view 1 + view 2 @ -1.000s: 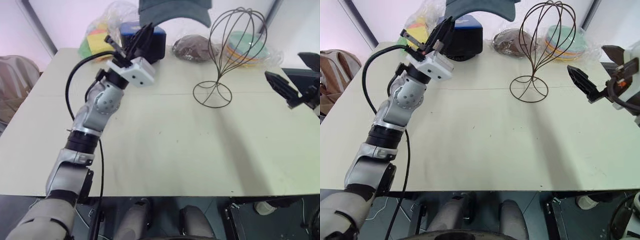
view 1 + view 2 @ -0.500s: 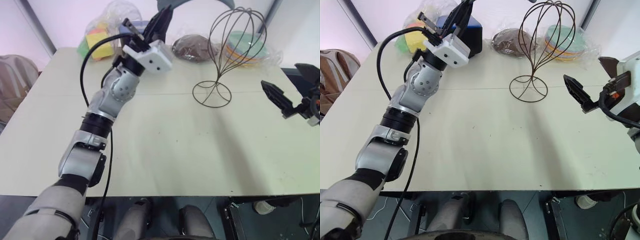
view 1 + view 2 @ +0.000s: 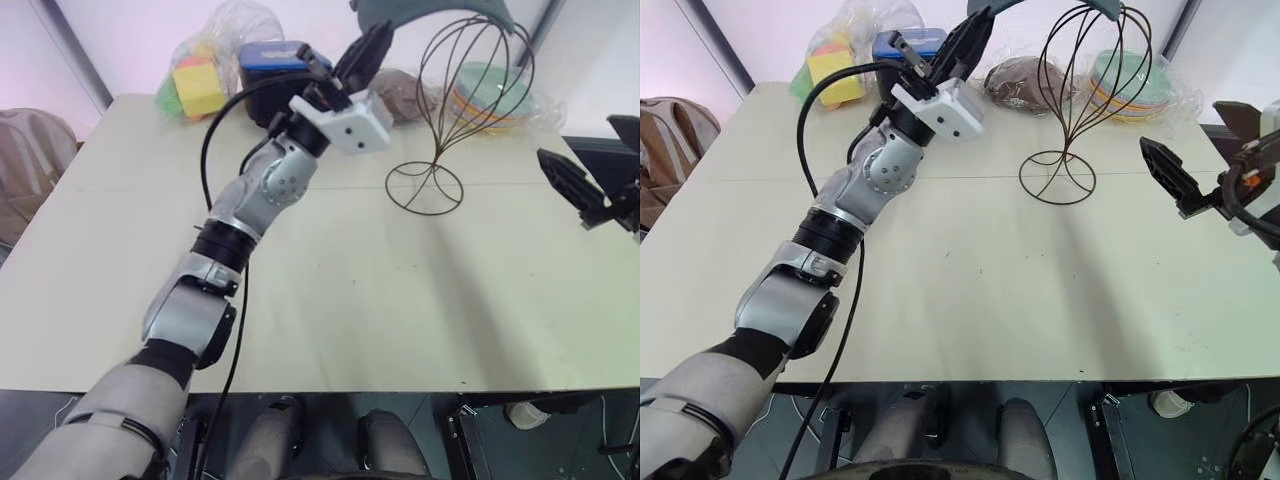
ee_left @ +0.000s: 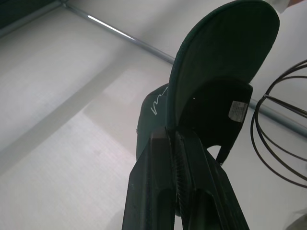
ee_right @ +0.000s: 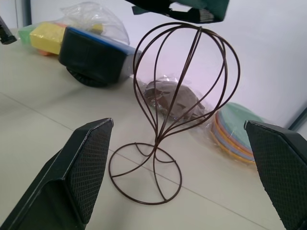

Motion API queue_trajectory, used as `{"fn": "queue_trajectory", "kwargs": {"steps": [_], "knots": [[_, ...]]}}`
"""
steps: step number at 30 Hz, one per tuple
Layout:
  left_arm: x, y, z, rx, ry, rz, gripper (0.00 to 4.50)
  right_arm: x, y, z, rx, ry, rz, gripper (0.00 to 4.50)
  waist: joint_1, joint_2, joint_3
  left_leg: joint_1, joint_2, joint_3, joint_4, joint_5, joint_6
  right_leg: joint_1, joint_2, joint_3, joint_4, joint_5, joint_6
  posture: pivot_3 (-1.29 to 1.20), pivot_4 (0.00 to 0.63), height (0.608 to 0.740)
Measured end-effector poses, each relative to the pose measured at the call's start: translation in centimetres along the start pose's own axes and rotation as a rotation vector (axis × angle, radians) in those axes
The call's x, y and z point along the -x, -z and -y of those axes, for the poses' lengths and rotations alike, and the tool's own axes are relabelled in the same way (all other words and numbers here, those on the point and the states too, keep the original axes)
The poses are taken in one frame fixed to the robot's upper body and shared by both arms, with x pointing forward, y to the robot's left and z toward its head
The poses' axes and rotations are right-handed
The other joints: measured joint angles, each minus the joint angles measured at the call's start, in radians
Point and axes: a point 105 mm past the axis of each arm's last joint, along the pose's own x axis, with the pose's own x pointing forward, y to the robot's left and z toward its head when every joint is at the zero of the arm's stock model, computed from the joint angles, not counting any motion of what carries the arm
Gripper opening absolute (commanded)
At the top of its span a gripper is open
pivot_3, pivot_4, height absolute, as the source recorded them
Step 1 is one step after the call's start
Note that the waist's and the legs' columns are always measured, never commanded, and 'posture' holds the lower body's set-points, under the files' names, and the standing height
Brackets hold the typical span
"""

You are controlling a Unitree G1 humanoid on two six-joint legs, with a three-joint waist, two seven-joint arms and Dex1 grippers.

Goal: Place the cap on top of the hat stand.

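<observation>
**Cap carried right, now over the top of the hat stand**

Since a second ago the left arm swings rightward across the table, so the cap [image 3: 430, 12] shifts from above the blue-lidded box to just above the hat stand's crown.

Left to right:

- Bagged coloured blocks [image 3: 198, 85] and the blue-lidded dark box [image 3: 275, 62] sit behind and to the left of the left gripper.
- Left gripper [image 4: 173, 139]: raised, pointing up and to the right, fingers clamped on the edge of the cap's brim. The wrist view shows the brim rising edge-on from between the fingertips, white cursive stitching on the crown, a label inside.
- Brown fabric lump [image 3: 1025, 80] in clear wrap lies on the table beyond the gripper, partly hidden by it in the left eye view.
- Hat stand [image 3: 455, 110]: upright on its ring base, right of the left gripper. Cap hangs over its top; contact with the wire cannot be told.
- Stack of coloured plates [image 3: 1130, 85] stands behind the stand.
- Right gripper [image 5: 192, 177]: well right of the stand, fingers spread wide, empty, facing the stand.
</observation>
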Motion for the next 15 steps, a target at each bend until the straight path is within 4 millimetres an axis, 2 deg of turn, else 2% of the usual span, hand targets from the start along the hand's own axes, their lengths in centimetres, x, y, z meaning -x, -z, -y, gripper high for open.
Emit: {"fn": "queue_trajectory", "kwargs": {"steps": [7,11,15], "knots": [[-1.3,-1.0,1.1,0.012,-0.002,0.028,0.02,0.5,0.2,0.3,-0.004,0.019,-0.011,4.5,0.0,-0.001,0.001,0.0,0.0,0.0,0.0,0.0,0.0,0.0,0.0,0.0,0.0,0.0,0.0,0.0,0.15,0.74],[-1.5,-1.2,1.6,0.032,-0.003,0.036,0.02,0.7,0.4,0.3,-0.006,0.021,-0.023,4.5,-0.001,-0.001,0.001,0.0,0.0,0.0,0.0,0.0,0.0,0.0,0.0,0.0,0.0,0.0,0.0,0.0,0.15,0.74],[-1.6,-1.9,3.0,0.053,0.027,0.059,0.02,1.0,0.3,0.3,-0.003,0.029,-0.024,4.5,0.0,-0.001,0.001,0.0,0.0,0.0,0.0,0.0,0.0,0.0,0.0,0.0,0.0,0.0,0.0,0.0,0.15,0.74]]}}
